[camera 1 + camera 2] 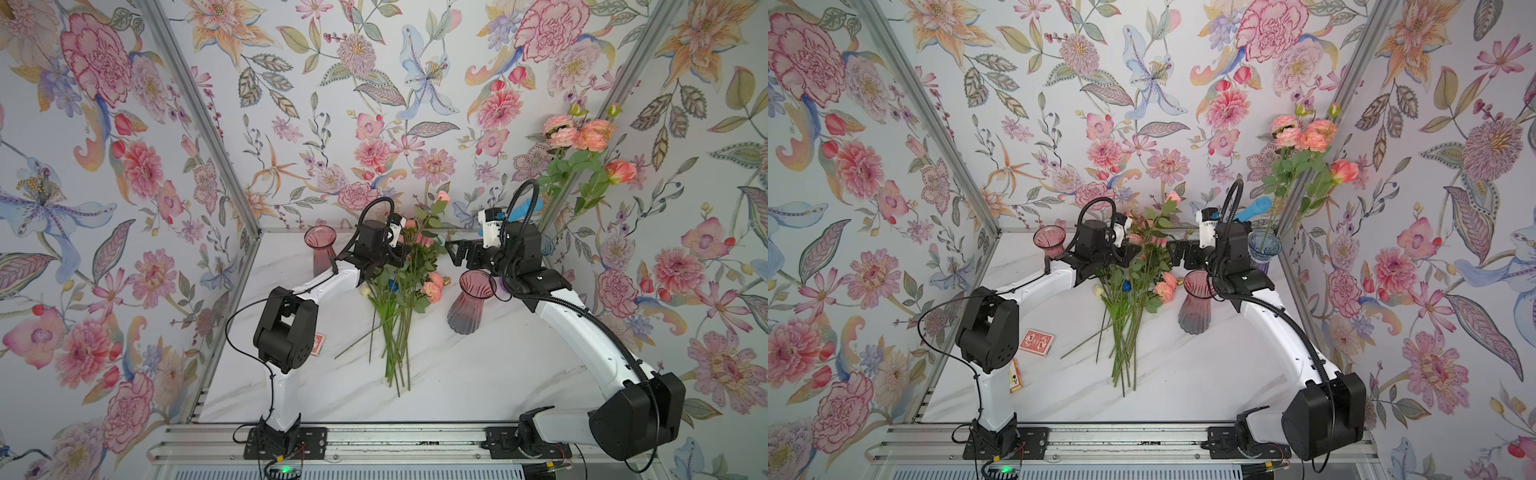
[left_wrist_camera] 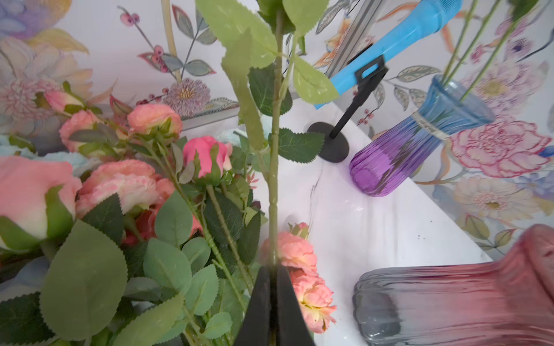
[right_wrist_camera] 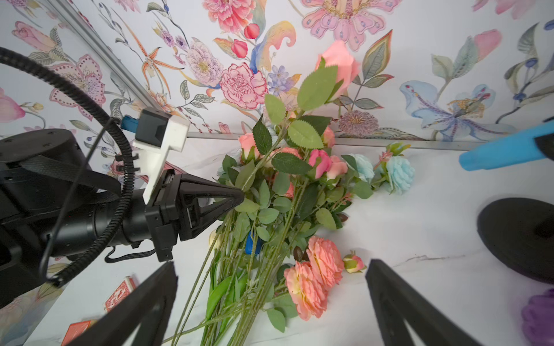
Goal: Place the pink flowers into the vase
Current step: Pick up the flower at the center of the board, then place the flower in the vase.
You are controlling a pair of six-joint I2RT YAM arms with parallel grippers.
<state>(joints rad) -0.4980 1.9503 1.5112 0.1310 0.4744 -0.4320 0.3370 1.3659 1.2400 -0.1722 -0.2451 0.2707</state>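
My left fingers [image 3: 239,198] are pinched tight on one green stem of the pink flowers [image 1: 433,286], its rose head [image 3: 340,64] raised above the others. The others lie heaped on the middle of the counter [image 1: 465,374], blooms toward the back edge, cut ends toward the front. My right fingers [image 1: 454,252] stand wide apart and hold nothing, just beside the heap. A pink vase [image 1: 471,301] stands upright to the right of the heap; at the back right corner a blue vase [image 1: 1263,248] holds more pink blooms [image 1: 579,133]
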